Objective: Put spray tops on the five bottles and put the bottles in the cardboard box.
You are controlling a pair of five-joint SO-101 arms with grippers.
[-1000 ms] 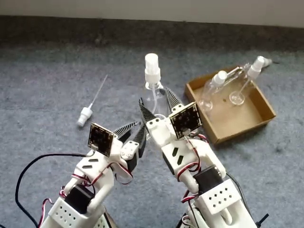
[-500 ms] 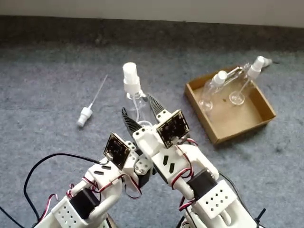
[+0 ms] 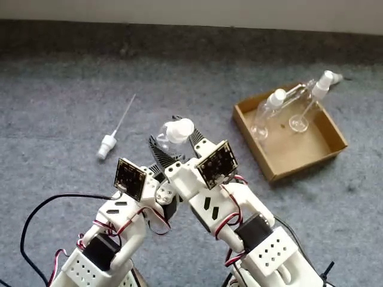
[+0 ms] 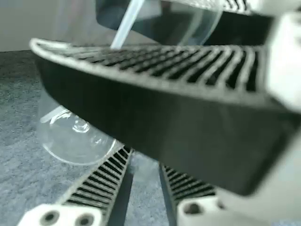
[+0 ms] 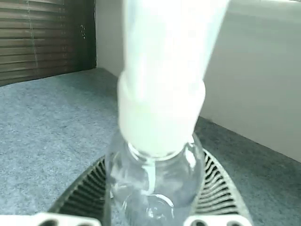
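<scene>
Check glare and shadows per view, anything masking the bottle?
High view: soft even light, faint shadows. Left wrist view: a dark finger crosses the bottle, highlights on its base. Right wrist view: white top nearly blends into the bright wall.

A: Where is the held bottle (image 3: 166, 136) sitting?
B: It is tilting between the fingers (image 3: 158, 154) of the right gripper (image 3: 175, 143), over the middle of the table (image 3: 60, 89), just ahead of the left arm (image 3: 114, 233).
A: And the loose spray top (image 3: 107, 146)?
B: It is lying on the table to the left, well apart.
A: The cardboard box (image 3: 308, 160)?
B: It is sitting to the right, with one bottle (image 3: 264, 116) lying in it and another bottle (image 3: 306, 103) lying just right of that, its top poking over the far corner.
</scene>
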